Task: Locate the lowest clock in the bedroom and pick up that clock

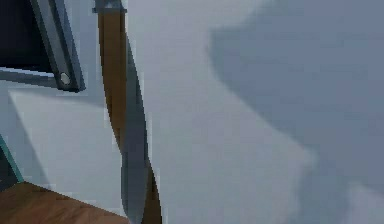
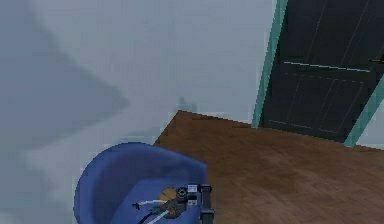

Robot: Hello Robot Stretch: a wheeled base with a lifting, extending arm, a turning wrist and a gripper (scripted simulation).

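Note:
At the arm side view's bottom edge the dark arm (image 2: 206, 208) rises a short way, with two small white marked squares at its end. Left of them is the gripper (image 2: 158, 206), its thin fingers (image 2: 148, 207) lying across a round blue seat (image 2: 115, 180). A small tan blob (image 2: 166, 194) sits by the gripper's body; its shape is too small to name. I cannot tell whether the gripper holds anything, since the blue seat lies behind it.
A dark door (image 2: 330, 60) in a teal frame (image 2: 268, 60) stands at the arm side view's upper right, with wooden floor (image 2: 280, 170) before it. In the forward view a tall brown plank (image 1: 125, 110) leans on the pale wall (image 1: 240, 120), with a dark framed pane (image 1: 35, 40) at upper left.

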